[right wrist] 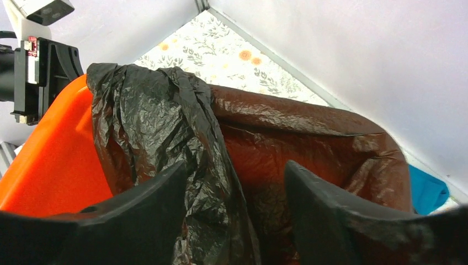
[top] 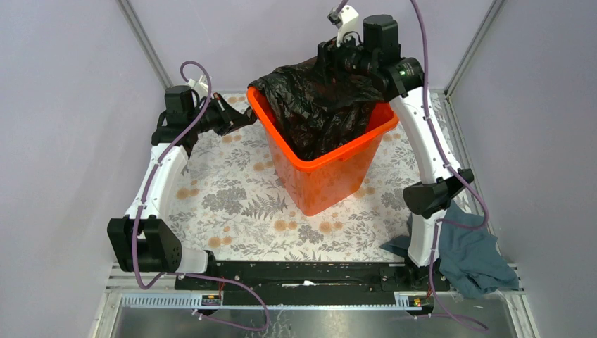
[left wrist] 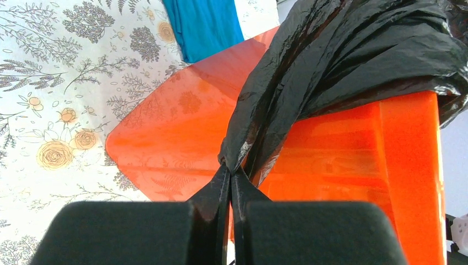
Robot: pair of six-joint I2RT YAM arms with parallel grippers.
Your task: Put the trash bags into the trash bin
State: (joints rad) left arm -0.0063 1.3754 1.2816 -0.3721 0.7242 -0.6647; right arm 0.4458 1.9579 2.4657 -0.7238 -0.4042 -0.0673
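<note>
The orange bin point(top: 320, 183) is seen standing mid-table, upright in the top view. The black bag point(top: 317, 98) is bunched in its mouth and draped over the far and left rim. The bin's floor is hidden by the film, and how far down the bag reaches cannot be made out.

A twisted strand of the bag is pinched outside the bin's wall by the left gripper point(left wrist: 230, 174), whose jaws are pressed together on it.

The right gripper point(right wrist: 234, 171) is held over the bin's opening with its jaws well apart. A hanging fold of film lies between them, against one finger, but whether it is touched cannot be told.

A bright blue cloth point(left wrist: 204, 25) is cut off by the frame's upper edge. A grey-blue cloth point(top: 479, 257) is partly covered by the right arm at the table point(top: 232, 197) edge.
</note>
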